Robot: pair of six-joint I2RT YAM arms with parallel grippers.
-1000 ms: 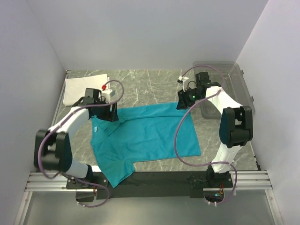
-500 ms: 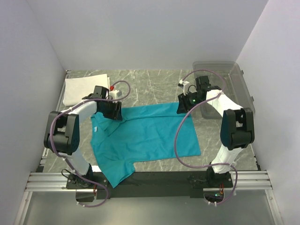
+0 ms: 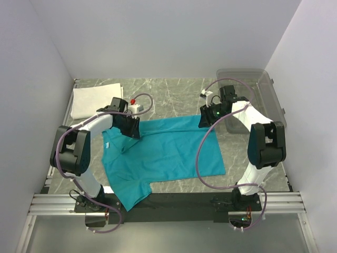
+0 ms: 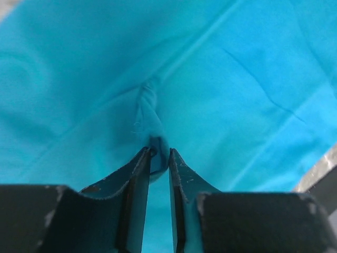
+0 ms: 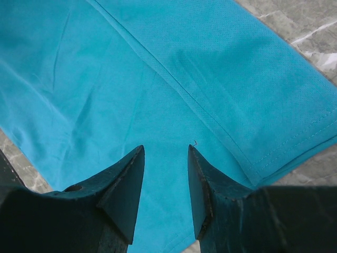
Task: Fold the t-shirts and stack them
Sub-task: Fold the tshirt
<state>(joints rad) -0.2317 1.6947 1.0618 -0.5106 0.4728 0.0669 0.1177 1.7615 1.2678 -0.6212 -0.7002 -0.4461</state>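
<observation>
The teal t-shirt (image 3: 168, 153) lies spread on the marble table, one sleeve hanging toward the near edge. My left gripper (image 3: 131, 129) is at the shirt's far-left part. In the left wrist view it (image 4: 159, 152) is shut on a pinched ridge of the teal fabric (image 4: 237, 79). My right gripper (image 3: 205, 119) is at the shirt's far-right corner. In the right wrist view it (image 5: 166, 150) is open, its fingertips just above the teal cloth (image 5: 131, 68) near a hem seam. The white folded piece (image 3: 95, 100) lies at the far left.
A clear plastic bin (image 3: 258, 95) stands at the far right, beside my right arm. Bare marble table (image 3: 174, 95) lies behind the shirt. White walls close in on both sides. A black strip (image 3: 179, 203) runs along the near edge.
My left gripper has moved right and slightly away from the wall, along the shirt's far-left edge. The right gripper has hardly moved.
</observation>
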